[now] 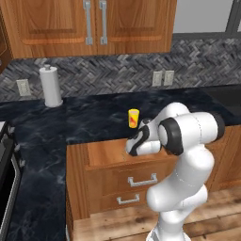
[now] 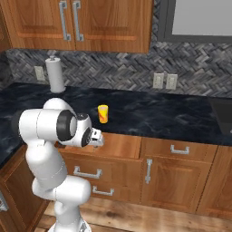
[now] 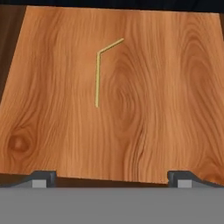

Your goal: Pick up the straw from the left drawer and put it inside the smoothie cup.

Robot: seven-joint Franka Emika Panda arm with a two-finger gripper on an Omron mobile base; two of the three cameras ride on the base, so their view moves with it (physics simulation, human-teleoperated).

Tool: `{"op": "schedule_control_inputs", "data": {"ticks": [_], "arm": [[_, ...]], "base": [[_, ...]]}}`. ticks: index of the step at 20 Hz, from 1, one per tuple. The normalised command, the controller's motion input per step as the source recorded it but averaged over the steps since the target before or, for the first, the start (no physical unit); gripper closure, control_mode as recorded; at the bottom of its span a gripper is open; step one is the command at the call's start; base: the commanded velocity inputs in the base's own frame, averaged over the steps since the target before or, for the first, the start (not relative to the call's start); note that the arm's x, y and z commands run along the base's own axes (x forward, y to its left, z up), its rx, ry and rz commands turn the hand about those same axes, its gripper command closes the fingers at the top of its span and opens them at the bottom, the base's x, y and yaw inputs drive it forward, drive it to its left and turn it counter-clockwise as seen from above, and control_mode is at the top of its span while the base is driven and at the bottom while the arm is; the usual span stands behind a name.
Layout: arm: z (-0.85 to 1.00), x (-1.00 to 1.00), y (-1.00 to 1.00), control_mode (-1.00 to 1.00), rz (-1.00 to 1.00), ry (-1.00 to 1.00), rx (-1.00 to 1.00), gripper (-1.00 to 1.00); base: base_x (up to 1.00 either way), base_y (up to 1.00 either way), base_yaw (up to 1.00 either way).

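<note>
Left base view, yellow smoothie cup [image 1: 133,118] upright on dark worktop [image 1: 94,120] behind open left drawer [image 1: 106,154], right base view, tool [image 2: 98,138] above drawer, hand view, fingertips [image 3: 43,178] spread wide, straw [image 3: 97,78] flat on drawer floor, untouched

Paper-towel roll [image 1: 51,86] upright on counter [image 1: 94,117].
</note>
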Motion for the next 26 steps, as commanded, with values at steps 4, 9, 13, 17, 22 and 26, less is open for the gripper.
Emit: {"op": "schedule_control_inputs", "data": {"ticks": [4,9,13,17,22,26], "arm": [[-0.36,0.26,0.00,-1.00,-0.04,0.03,0.00,-1.00],[-0.40,0.25,0.01,-1.00,-0.03,0.05,0.00,-1.00],[-0.45,0.20,0.00,-1.00,-0.03,0.06,0.00,-1.00],[-0.44,0.02,0.00,-1.00,-0.03,0.10,-0.01,-1.00],[-0.29,-0.28,0.00,-1.00,-0.01,0.18,0.00,-1.00],[-0.05,-0.91,-0.03,-1.00,0.00,0.14,0.00,-1.00]], "base": [[0.00,0.00,0.00],[0.00,0.00,0.00],[0.00,0.00,0.00],[0.00,0.00,0.00],[0.00,0.00,0.00],[0.00,0.00,0.00]]}}
